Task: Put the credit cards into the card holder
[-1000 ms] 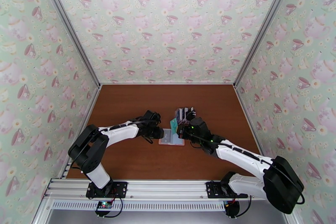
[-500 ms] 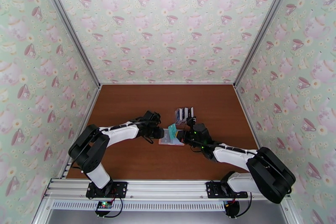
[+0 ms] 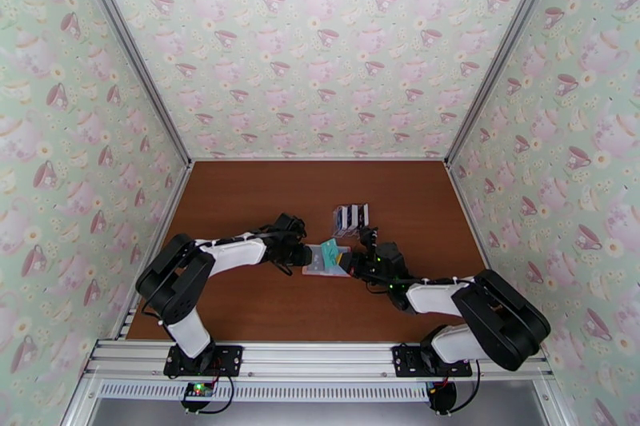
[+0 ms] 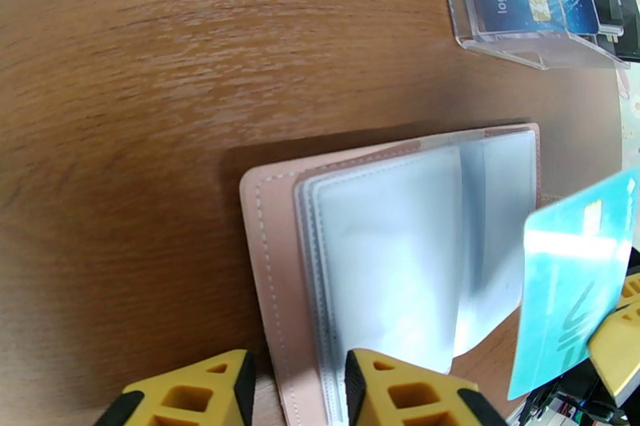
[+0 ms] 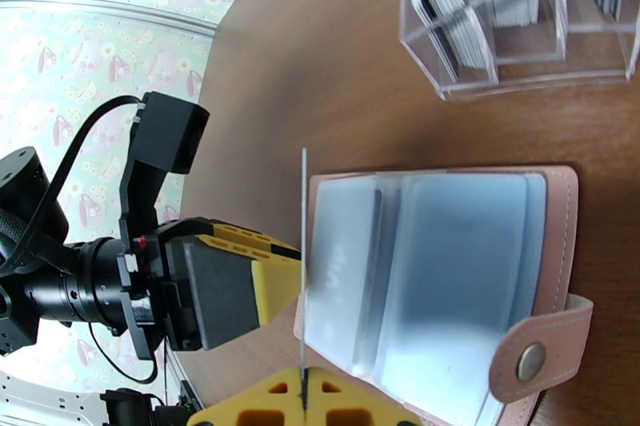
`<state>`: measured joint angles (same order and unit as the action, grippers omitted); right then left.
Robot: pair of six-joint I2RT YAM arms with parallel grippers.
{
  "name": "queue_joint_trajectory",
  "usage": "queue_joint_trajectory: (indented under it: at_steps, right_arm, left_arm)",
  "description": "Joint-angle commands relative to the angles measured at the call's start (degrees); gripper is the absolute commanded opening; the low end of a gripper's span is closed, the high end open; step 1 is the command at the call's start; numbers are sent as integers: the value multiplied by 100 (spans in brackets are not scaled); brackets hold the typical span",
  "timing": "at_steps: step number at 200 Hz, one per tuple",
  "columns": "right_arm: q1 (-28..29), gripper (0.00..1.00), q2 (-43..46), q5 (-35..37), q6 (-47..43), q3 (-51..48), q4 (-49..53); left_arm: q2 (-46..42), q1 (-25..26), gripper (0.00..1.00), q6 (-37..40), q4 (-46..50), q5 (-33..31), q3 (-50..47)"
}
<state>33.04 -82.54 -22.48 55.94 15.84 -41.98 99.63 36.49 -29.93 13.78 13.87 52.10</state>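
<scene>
Pinching a teal card [image 4: 572, 284] upright, the right jaws hang over the wallet [image 4: 276, 260] pockets. Spread, the left jaws straddle its edge.

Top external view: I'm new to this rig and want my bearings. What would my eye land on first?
Mid-table, the open pink card holder lies between both arms, with the left end effector at its left edge. The right end effector pinches a teal card over it. Just behind stands a clear rack of more cards.
</scene>
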Motion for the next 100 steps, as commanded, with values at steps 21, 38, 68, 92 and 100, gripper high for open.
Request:
queue_joint_trajectory:
  at_steps: [21,38,68,92,100]
  right_arm:
    - [-120,0,-272,-186,151,-201,-612]
    - [-162,0,-383,-211,196,-252,-768]
    - [-241,0,-616,-269,272,-341,-1088]
    - [-259,0,-753,-326,320,-353,-1255]
    - [-263,0,-781,-310,329,-368,-1285]
  left_arm:
    - [100,46,34,-83,-69,1,-190]
    - [104,49,33,-98,-91,12,-216]
    - [100,56,33,-125,-109,19,-256]
    - [110,76,33,-144,-121,19,-270]
    - [100,75,33,-144,-122,21,-272]
